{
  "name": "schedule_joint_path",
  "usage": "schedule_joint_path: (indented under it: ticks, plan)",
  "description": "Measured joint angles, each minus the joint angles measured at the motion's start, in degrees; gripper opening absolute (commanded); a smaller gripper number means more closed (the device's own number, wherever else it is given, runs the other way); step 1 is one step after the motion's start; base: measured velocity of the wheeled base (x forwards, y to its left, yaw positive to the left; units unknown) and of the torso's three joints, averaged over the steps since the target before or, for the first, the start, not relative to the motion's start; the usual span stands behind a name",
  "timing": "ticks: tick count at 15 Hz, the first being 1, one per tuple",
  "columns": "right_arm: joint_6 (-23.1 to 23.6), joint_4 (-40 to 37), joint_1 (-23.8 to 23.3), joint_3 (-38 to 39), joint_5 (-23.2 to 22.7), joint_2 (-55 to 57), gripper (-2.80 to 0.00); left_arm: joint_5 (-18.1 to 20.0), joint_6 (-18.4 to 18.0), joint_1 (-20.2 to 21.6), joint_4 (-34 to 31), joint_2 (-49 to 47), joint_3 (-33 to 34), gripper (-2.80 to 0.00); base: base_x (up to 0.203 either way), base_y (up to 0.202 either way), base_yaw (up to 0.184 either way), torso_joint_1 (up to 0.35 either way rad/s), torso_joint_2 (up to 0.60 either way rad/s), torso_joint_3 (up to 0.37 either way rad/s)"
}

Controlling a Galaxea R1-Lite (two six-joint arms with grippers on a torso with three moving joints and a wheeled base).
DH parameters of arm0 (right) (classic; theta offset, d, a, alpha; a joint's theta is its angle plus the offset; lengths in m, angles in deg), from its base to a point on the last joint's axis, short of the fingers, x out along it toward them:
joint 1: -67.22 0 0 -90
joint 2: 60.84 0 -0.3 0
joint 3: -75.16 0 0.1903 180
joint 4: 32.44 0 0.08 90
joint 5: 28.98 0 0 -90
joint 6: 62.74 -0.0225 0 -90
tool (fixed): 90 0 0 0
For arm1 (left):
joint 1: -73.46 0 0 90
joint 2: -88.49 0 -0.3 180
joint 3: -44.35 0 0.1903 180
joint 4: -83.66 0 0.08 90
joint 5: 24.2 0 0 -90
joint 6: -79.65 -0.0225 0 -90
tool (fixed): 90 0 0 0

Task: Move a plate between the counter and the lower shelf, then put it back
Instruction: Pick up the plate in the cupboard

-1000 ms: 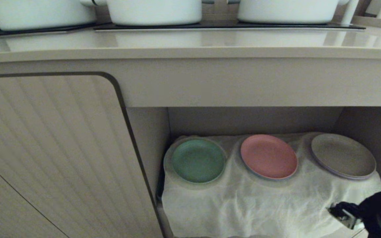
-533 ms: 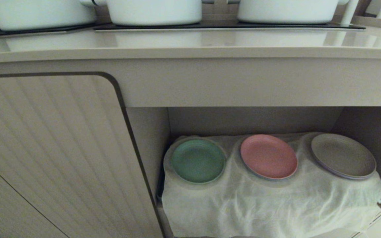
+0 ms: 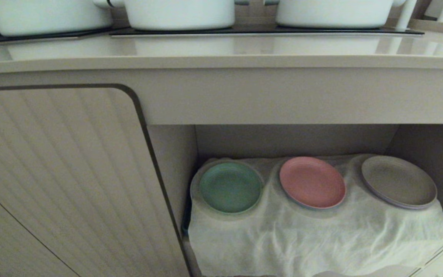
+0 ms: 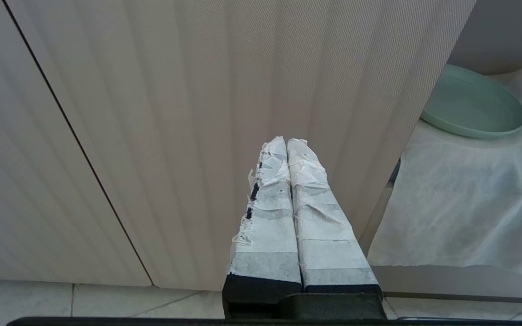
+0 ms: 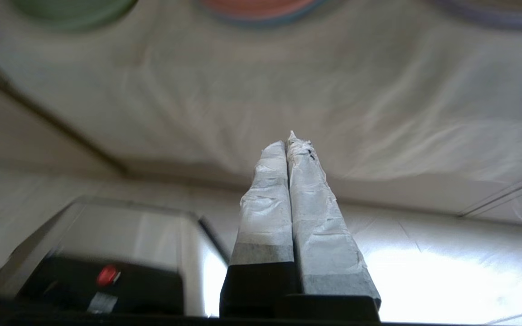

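The mint-green plate [image 3: 230,187] lies in the left hollow of the white cloth on the lower shelf [image 3: 306,238], and it shows again in the left wrist view as plate [image 4: 471,106]. The beige counter [image 3: 221,52] runs across above the cubby. Neither gripper shows in the head view. My left gripper [image 4: 287,141] is shut and empty, low in front of the ribbed cabinet door. My right gripper [image 5: 287,141] is shut and empty, in front of the shelf, pointing forward and down at the cloth; the plate's edge [image 5: 73,9] is far from it.
A pink plate [image 3: 312,182] and a stack of grey-beige plates [image 3: 398,181] lie right of the green one. White pots [image 3: 179,13] stand on the black cooktop [image 3: 244,30]. A ribbed door [image 3: 60,181] closes the left side. A black box with a red button [image 5: 102,280] lies by the right gripper.
My right arm has dropped out of the head view at the lower right corner. The plates and the cloth have not moved.
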Motion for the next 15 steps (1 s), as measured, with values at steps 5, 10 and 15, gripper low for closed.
schedule_joint_path:
  ticks: [5,10,15]
  plan:
    - [0.1,-7.4,-0.5,0.2,8.5,-17.4,-2.8,0.0,0.0,0.0,0.0,0.0,0.0,-2.8,0.0,0.0,0.0,0.0,0.0,0.0]
    - [1.5,-9.1,-1.7,0.3,9.5,-28.7,-2.8,0.0,0.0,0.0,0.0,0.0,0.0,-2.8,0.0,0.0,0.0,0.0,0.0,0.0]
    - [6.8,-10.6,-1.8,0.3,9.2,-33.2,-2.8,0.0,0.0,0.0,0.0,0.0,0.0,-2.8,0.0,0.0,0.0,0.0,0.0,0.0]
